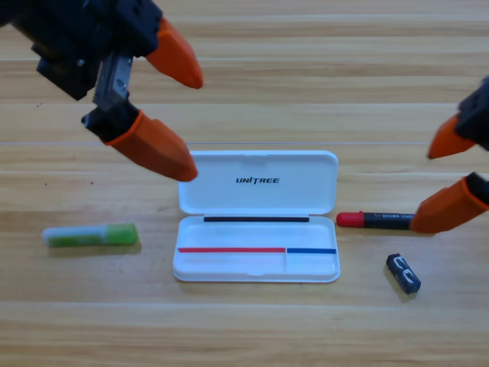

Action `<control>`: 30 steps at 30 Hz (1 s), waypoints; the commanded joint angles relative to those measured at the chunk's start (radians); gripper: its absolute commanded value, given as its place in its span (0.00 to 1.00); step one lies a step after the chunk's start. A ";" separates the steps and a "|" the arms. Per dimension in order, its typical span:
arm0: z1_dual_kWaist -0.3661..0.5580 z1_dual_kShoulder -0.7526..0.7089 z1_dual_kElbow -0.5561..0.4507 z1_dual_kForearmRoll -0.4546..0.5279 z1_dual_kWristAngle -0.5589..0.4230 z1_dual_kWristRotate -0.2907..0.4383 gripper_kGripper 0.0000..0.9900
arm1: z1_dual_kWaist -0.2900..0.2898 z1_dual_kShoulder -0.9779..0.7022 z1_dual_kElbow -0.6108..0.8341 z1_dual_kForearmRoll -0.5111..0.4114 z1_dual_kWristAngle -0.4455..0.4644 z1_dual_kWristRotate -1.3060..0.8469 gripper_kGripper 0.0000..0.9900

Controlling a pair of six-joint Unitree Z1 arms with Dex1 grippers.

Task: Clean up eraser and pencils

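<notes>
nothing is packed yet: green pencil lying left of the open case, black pencil and eraser lying right. left gripper and right gripper are hovering spread, empty; next, one needs lowering over a pencil.

We saw the left gripper as a bulky black housing with a pale grey metal block set into it, up and to the left of the white case. From it sprang two bright orange jaws, each thick at the root and tapering to a blunt rounded tip. To the right of the case, the right gripper showed the same orange, cone-like jaws, rooted in black collars.
</notes>
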 commanded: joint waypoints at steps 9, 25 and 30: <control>0.061 0.063 -0.001 0.137 0.371 0.244 0.96 | 0.008 0.125 0.048 -0.004 -0.295 0.362 0.99; 0.413 0.303 0.093 0.134 0.327 0.477 0.93 | 0.008 0.494 -0.047 -0.007 -0.322 0.590 0.99; 0.416 0.353 0.110 0.126 0.299 0.456 0.93 | 0.008 0.517 -0.050 -0.007 -0.295 0.590 0.96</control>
